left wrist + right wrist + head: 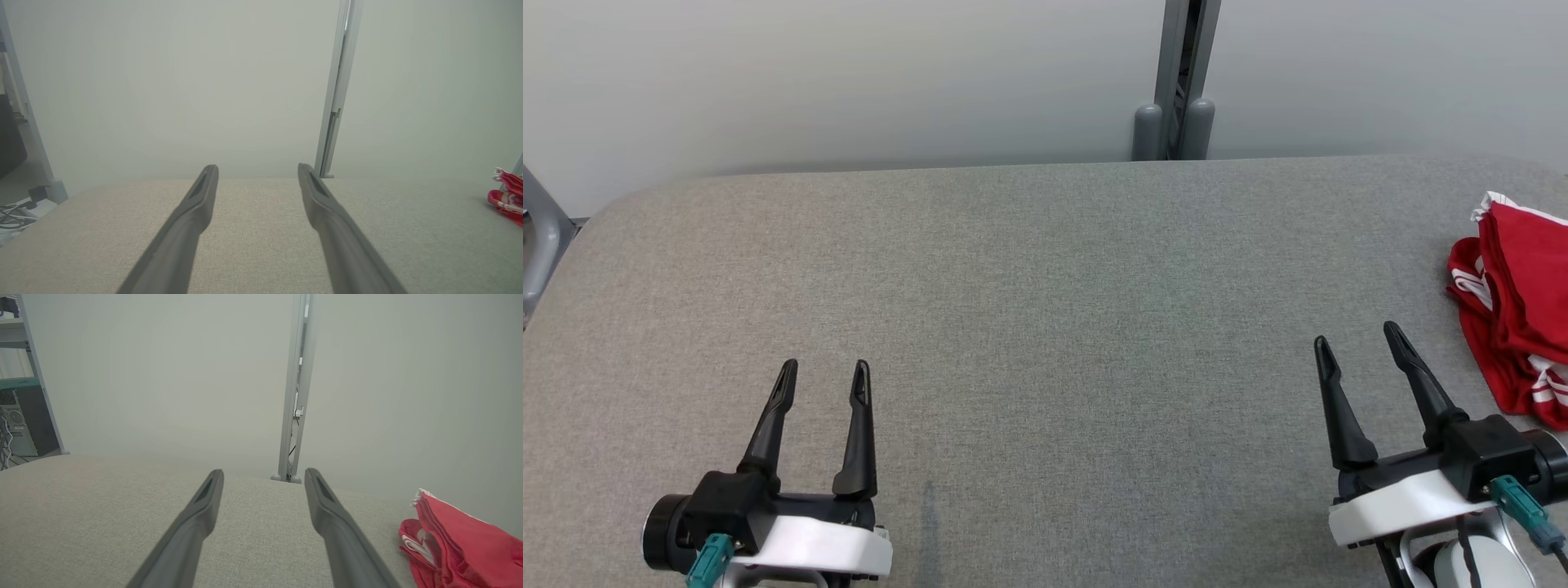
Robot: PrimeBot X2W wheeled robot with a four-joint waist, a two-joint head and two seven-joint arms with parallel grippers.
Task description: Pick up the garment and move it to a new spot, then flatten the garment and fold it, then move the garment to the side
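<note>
Both jaws hang released, empty. The garment (1523,282) lies bunched far right on the desk (1045,310); a shallow pinch might lift one layer only.

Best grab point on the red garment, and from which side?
Grip the raised top fold of the garment, coming from its left with the right gripper. It lies bunched, that ridge stands up, and those open jaws are nearest.
</note>
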